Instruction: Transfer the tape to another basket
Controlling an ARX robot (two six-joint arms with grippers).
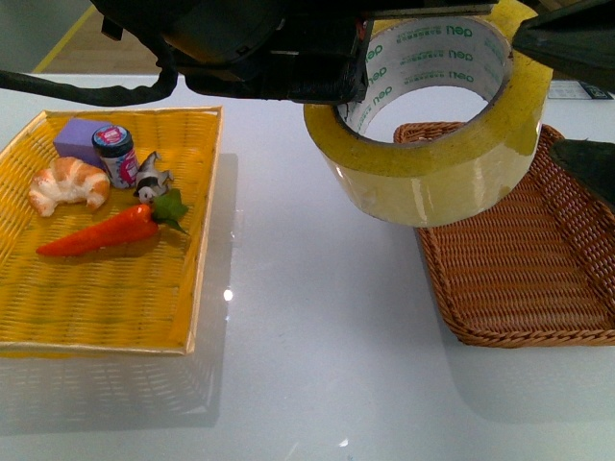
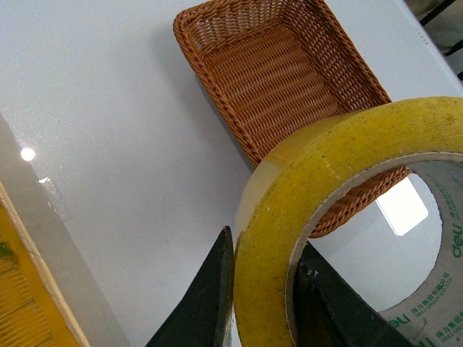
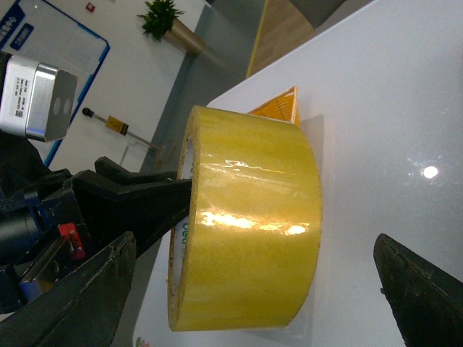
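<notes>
The tape (image 1: 432, 163), a wide yellowish roll with a white core and green letters, hangs in the air over the left rim of the dark brown wicker basket (image 1: 519, 288). My left gripper (image 1: 357, 72) is shut on the roll's wall, one finger inside the core and one outside. The left wrist view shows this grip (image 2: 264, 289), the tape (image 2: 289, 217) and the empty basket (image 2: 275, 72) beyond it. My right gripper (image 1: 577, 101) is open at the roll's right side. In the right wrist view its fingers (image 3: 419, 289) stand wide on either side of the tape (image 3: 253, 231) without touching it.
A bright yellow woven tray (image 1: 115, 298) sits at the left with a croissant (image 1: 67, 184), a toy carrot (image 1: 101, 233), a purple block (image 1: 79, 139), a small jar (image 1: 115, 154) and a small figure (image 1: 151, 180). White table (image 1: 307, 317) lies between tray and basket.
</notes>
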